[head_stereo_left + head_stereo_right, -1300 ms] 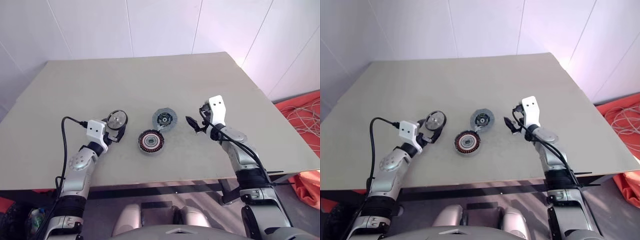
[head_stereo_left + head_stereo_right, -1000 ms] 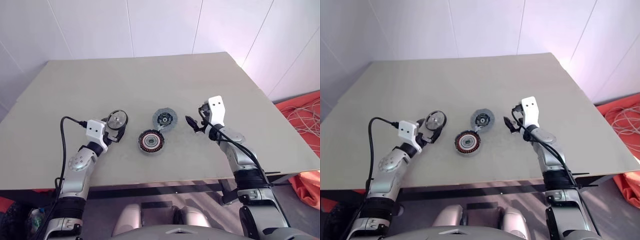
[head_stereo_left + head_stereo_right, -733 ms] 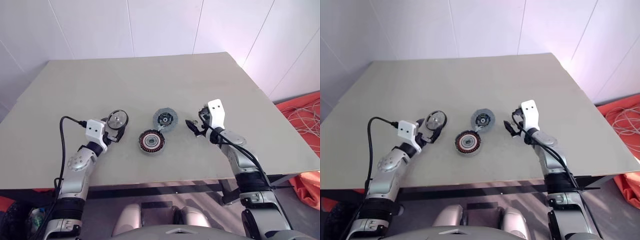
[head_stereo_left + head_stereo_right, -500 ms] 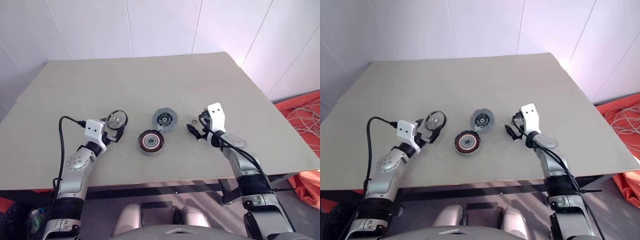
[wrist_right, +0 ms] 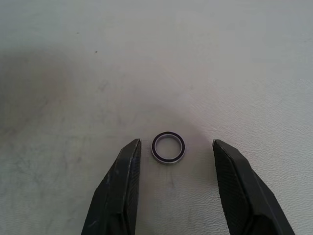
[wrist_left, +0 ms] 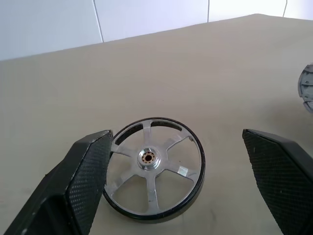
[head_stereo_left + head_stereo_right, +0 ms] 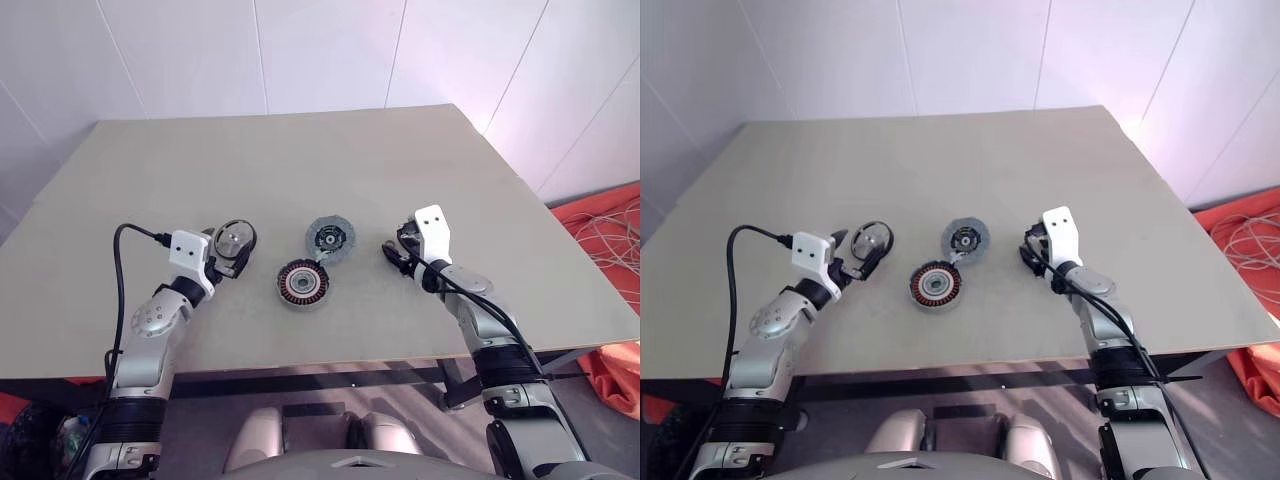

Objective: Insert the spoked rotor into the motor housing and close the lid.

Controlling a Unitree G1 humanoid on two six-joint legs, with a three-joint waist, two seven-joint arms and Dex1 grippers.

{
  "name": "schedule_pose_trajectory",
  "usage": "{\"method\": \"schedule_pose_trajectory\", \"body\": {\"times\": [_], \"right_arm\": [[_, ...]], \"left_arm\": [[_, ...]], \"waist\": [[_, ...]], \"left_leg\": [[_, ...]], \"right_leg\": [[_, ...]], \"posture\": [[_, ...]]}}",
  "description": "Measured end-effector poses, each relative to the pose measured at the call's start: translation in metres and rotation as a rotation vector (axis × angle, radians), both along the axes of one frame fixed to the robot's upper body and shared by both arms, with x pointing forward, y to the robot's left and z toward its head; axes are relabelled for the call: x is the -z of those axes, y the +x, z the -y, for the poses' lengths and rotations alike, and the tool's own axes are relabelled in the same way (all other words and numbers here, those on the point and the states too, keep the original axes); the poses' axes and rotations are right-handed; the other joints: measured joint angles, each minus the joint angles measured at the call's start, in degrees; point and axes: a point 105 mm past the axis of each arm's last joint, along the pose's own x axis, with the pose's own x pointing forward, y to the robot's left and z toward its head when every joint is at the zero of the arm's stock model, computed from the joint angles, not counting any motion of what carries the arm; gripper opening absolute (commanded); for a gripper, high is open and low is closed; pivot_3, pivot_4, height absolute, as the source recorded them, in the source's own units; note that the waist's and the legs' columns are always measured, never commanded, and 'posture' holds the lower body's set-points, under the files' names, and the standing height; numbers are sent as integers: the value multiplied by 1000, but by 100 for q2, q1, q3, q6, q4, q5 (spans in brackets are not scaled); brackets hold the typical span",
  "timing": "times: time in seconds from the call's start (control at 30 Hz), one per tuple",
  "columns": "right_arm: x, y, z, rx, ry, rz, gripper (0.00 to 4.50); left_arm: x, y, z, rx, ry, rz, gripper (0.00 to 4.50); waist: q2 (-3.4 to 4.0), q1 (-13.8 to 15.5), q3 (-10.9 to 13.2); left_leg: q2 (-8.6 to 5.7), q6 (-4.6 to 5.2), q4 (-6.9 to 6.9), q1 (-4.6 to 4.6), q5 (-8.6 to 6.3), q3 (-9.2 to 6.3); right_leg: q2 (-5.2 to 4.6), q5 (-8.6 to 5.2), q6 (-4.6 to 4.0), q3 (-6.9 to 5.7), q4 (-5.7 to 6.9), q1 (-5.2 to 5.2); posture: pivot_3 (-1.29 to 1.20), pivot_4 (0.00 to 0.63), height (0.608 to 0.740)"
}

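The spoked rotor [image 6: 152,166], a black-rimmed wheel with pale spokes, lies flat on the table at the left. My left gripper [image 6: 176,142] is open, with one finger [image 6: 90,171] on each side of the rotor. The motor housing [image 7: 301,284], with its ring of copper windings, sits at the table's middle near the front. The grey lid [image 7: 330,237] lies just behind it. To the right of the lid, my right gripper [image 5: 176,147] is low over the table. Its fingers [image 5: 122,186] stand apart around a small dark ring [image 5: 168,147] and do not touch it.
The beige table [image 7: 280,160] stretches far behind the parts. Its front edge [image 7: 330,362] runs close below the housing. Orange cloth and cables [image 7: 605,230] lie on the floor off the table's right side.
My right gripper has dropped a little toward the table and its fingers have narrowed around the small ring. The left gripper stays open at the rotor.
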Motion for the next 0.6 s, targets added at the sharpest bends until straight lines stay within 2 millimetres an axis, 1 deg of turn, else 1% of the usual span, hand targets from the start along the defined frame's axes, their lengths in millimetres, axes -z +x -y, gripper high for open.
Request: {"method": "schedule_pose_trajectory", "body": {"times": [0.03, 0.13, 0.23, 0.27, 0.4, 0.6], "right_arm": [[0, 0, 0, 0, 0, 0, 2559], [0, 0, 0, 1, 0, 0, 1992], [0, 0, 0, 2, 0, -3, 960], [0, 0, 0, 2, 0, -3, 684], [0, 0, 0, 2, 0, -3, 684], [-2, 1, 0, 3, 3, 1, 684]], "left_arm": [[0, 0, 0, 0, 0, -1, 4500], [0, -1, 0, -3, 0, -8, 4500], [1, -2, 0, -5, 0, -21, 4500], [1, -2, 0, -5, 0, -21, 4500], [-4, -3, 2, -1, 2, -15, 4500], [-5, -3, 2, -8, 1, -19, 4500]], "waist": [[0, 0, 0], [0, 0, 0], [0, 0, 0], [0, 0, 0], [0, 0, 0], [0, 1, 0]], "left_leg": [[0, 0, 0, 0, 0, 0], [0, 0, 0, 0, 0, 1], [0, 0, 0, 0, 0, 1], [0, 0, 0, 0, 0, 1], [0, 0, 0, 0, 0, 2], [1, 0, 0, 0, 0, 2]], "right_leg": [[0, 0, 0, 0, 0, 0], [0, 0, 0, 0, 0, 0], [0, 0, 0, 0, 0, 0], [0, 0, 0, 0, 0, 0], [0, 0, 0, 0, 0, 0], [0, 0, 0, 0, 0, 0]], "posture": [[0, 0, 740], [0, 0, 740], [0, 0, 740], [0, 0, 740], [0, 0, 740], [0, 0, 740]]}}
